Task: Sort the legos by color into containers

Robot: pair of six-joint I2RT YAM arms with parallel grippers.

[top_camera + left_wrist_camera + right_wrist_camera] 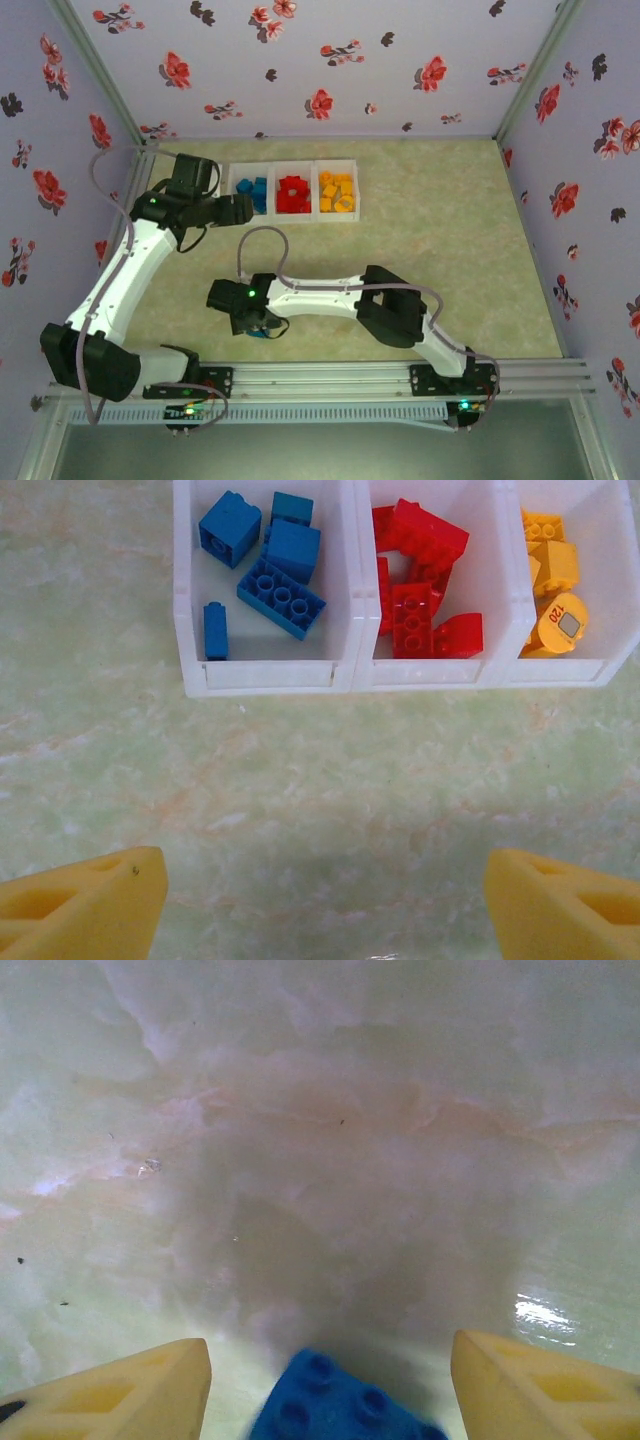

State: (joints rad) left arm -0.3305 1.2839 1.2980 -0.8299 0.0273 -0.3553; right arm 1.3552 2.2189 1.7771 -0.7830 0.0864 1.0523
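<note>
Just left of the bins, the left gripper is hanging released, its yellow fingers spread over bare table. From above, its head is overlapping the bins' near left corner. Its own camera is showing the bins' front wall unobstructed: blue bricks are lying in the left bin, red bricks in the middle, and yellow bricks in the right, with a round piece carrying a grey label. Well nearer than the bins, the right gripper is straddling a loose blue brick on the table, jaws apart. Its wrist view is showing a gap beside one finger, so nothing is clamped.
</note>
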